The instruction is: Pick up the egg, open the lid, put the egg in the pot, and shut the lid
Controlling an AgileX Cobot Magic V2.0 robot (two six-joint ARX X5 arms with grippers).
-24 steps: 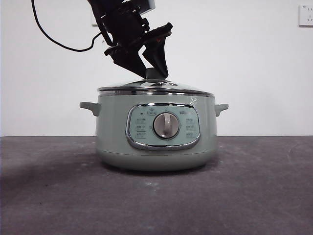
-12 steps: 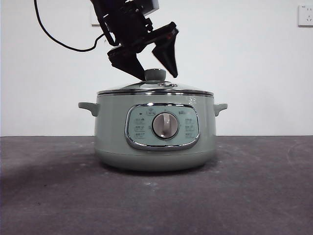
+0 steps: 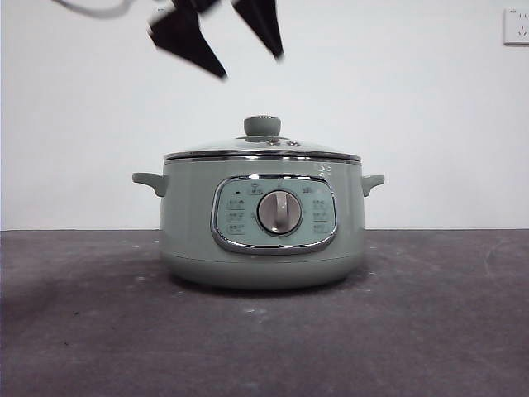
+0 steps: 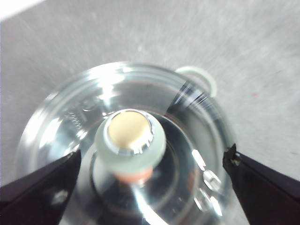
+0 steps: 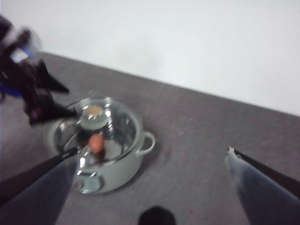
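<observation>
The pale green pot [image 3: 263,240] stands in the middle of the table with the glass lid [image 3: 263,149] shut on it, its green knob [image 3: 262,126] free. My left gripper [image 3: 250,66] is open and empty, blurred, well above the knob. In the left wrist view the knob [image 4: 130,137] lies between the spread jaws of the left gripper [image 4: 153,155], and the reddish-brown egg [image 4: 133,176] shows through the glass inside the pot. My right gripper [image 5: 152,151] is open and empty, high and far off; its view shows the pot [image 5: 117,164], the egg [image 5: 96,142] and the left gripper [image 5: 70,101].
The table [image 3: 430,331] is dark grey, with a white wall behind it. A wall socket [image 3: 517,25] is at the top right. A black cable [image 3: 91,10] trails from the left arm at the top left.
The left gripper, down around the lid's knob a second ago, has opened and risen well above it. The lid stays shut on the pot.
</observation>
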